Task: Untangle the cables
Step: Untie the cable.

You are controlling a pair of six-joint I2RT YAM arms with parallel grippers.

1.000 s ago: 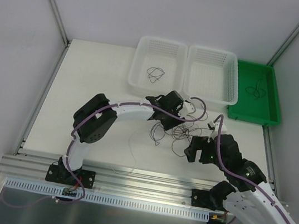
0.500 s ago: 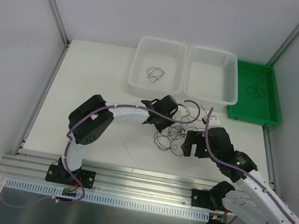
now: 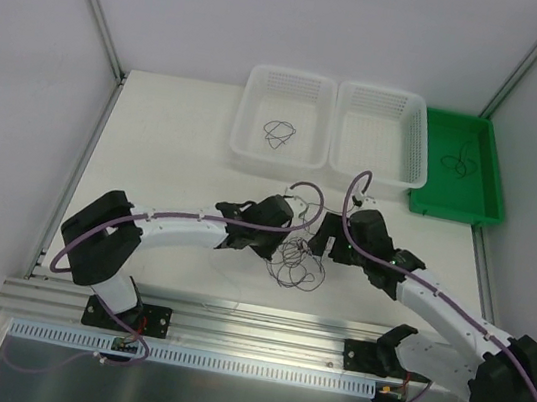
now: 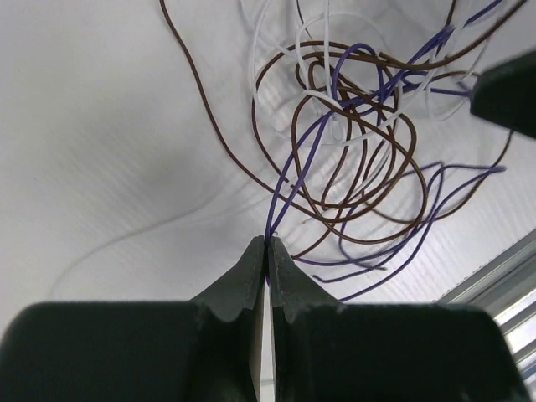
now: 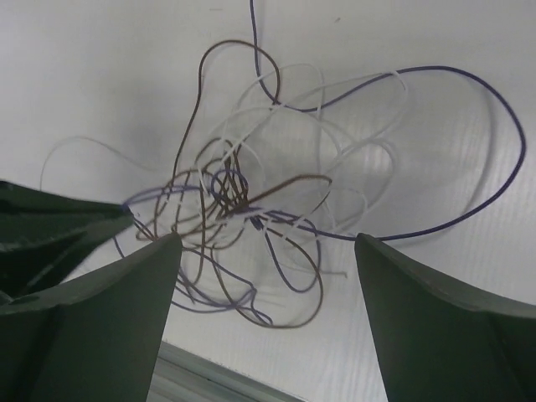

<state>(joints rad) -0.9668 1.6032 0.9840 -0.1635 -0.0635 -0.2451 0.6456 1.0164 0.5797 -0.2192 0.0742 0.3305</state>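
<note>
We logged one white surface (image 3: 175, 147). The right fingers (image 5: 435, 327) stood wide apart over the tangle, gripping nothing; the left fingers (image 4: 243, 285) were pinched together on one purple strand. The cables (image 3: 291, 263), brown, white and purple, lay knotted on the surface between the two sets of fingers.

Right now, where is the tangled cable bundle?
In the top view, the cables lie near the middle of the table, between the left gripper, shut on a purple strand, and the open right gripper.

We see smooth, plastic-coated cables (image 5: 226, 197) on a matt white table (image 3: 175, 147), 2 white mesh-plastic baskets (image 3: 244, 116) and a glossy green tray (image 3: 493, 184).
</note>
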